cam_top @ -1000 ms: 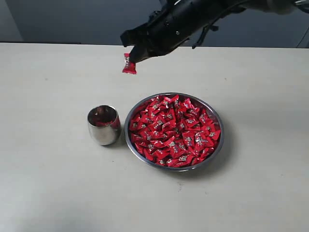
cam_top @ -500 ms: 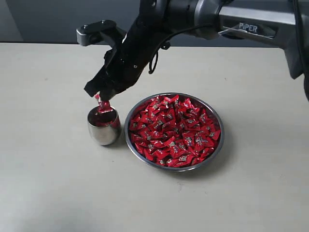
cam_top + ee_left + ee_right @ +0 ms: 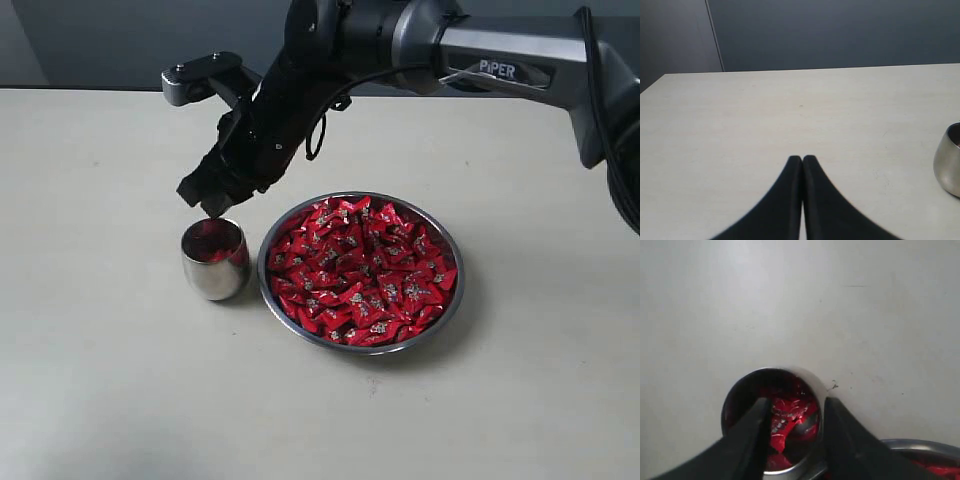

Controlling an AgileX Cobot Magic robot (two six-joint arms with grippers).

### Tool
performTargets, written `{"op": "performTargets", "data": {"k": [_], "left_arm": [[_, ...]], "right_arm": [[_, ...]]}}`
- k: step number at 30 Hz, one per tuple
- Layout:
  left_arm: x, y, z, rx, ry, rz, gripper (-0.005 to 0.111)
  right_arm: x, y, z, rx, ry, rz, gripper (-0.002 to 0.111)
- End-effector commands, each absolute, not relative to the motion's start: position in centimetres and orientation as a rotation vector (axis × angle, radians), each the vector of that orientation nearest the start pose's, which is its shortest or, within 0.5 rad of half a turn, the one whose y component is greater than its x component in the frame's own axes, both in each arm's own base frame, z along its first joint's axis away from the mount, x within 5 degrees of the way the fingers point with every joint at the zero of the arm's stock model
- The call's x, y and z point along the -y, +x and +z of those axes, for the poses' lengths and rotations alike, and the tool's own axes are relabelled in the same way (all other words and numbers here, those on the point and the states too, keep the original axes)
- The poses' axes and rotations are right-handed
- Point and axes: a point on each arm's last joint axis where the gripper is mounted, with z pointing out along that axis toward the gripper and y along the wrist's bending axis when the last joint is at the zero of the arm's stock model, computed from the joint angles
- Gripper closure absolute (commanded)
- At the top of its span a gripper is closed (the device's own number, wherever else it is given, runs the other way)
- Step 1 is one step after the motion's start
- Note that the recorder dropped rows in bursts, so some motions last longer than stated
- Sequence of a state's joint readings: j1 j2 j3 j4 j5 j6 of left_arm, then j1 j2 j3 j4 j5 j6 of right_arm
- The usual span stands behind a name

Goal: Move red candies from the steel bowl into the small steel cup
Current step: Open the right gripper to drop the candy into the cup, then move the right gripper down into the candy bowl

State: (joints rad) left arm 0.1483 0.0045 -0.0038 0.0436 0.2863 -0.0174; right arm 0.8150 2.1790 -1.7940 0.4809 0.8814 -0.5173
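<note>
The right claw (image 3: 796,405) is seen with its jaws partly open and nothing held between them, poised just above the mouth of the small steel cup (image 3: 740,386). Between the parted jaws, a few red candies (image 3: 785,417) can be made out lying inside the cup, so part of the job may be judged done. How many have been dropped in cannot be counted, as the claw and the cup's dark wall hide much of the inside. Just beside the cup, on its right in the exterior view, the steel bowl (image 3: 362,348) is found heaped nearly to the rim with wrapped candies (image 3: 360,268), so by far the greater share is left to be carried over. None is seen spilled on the table (image 3: 120,380) around either vessel. The left claw (image 3: 802,160) is kept off to the side with its jaws pressed together and empty, the cup being caught only at the edge of its view. The task is reckoned to be at an early stage.
</note>
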Motion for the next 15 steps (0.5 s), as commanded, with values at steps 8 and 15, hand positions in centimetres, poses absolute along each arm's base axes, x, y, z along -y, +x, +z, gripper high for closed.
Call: {"op": "performTargets", "data": {"k": [8,15], "left_arm": [[-0.9,5.4,18.7,-1.766,-0.118,0.134,0.106],[-0.9,5.4,18.7,-1.766,-0.118,0.134,0.106]], "right_arm": [[-36.4,31.6,25.0,-2.265,-1.087,0.618,0.108],[-33.3,31.3,27.7,-2.091,-0.855,0.529,0.108]]}}
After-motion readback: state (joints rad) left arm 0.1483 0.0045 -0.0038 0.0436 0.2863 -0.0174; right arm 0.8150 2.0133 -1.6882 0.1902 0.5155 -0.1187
